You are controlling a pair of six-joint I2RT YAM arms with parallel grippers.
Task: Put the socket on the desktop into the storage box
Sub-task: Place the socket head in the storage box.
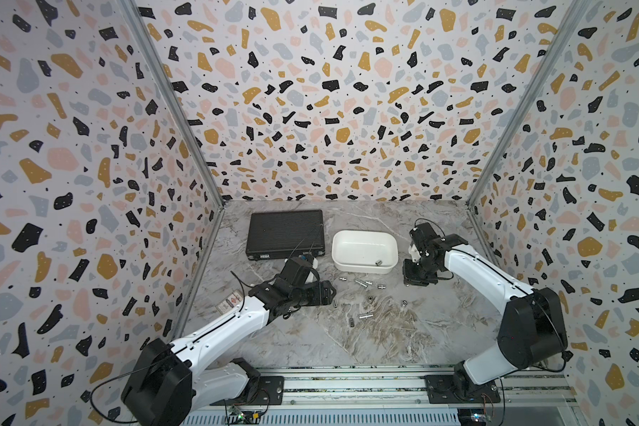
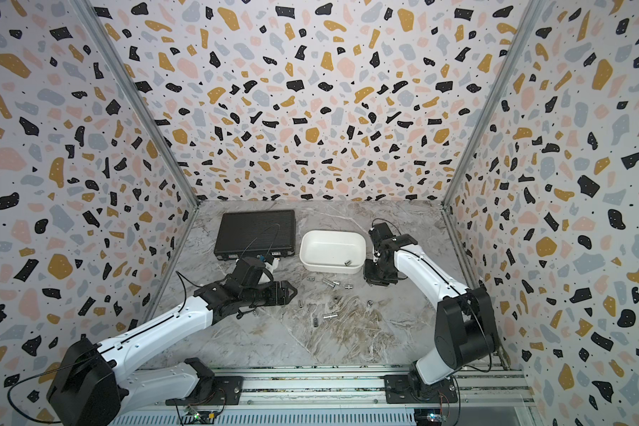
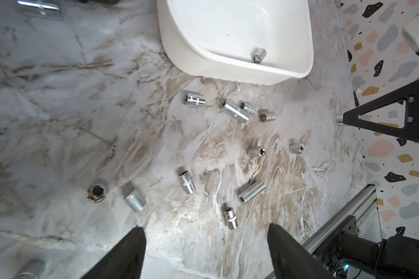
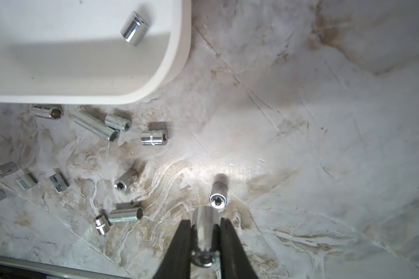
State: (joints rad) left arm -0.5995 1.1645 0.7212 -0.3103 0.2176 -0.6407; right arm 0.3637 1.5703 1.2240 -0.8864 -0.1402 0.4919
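Gripping a socket (image 4: pixel 205 232), the right fingers (image 4: pixel 179 248) hover beside the storage box (image 4: pixel 179 48).

Storage box (image 1: pixel 362 267) white, each socket (image 3: pixel 194 100) silver, ribbed case (image 1: pixel 285 232) black, desktop (image 1: pixel 384 332) grey-white with brownish veining.

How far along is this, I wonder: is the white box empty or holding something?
Not empty: one socket lies on its side inside the box, near a corner.

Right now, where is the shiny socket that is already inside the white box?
In both top views the socket lies inside the storage box, in its near right corner, close to the right gripper.
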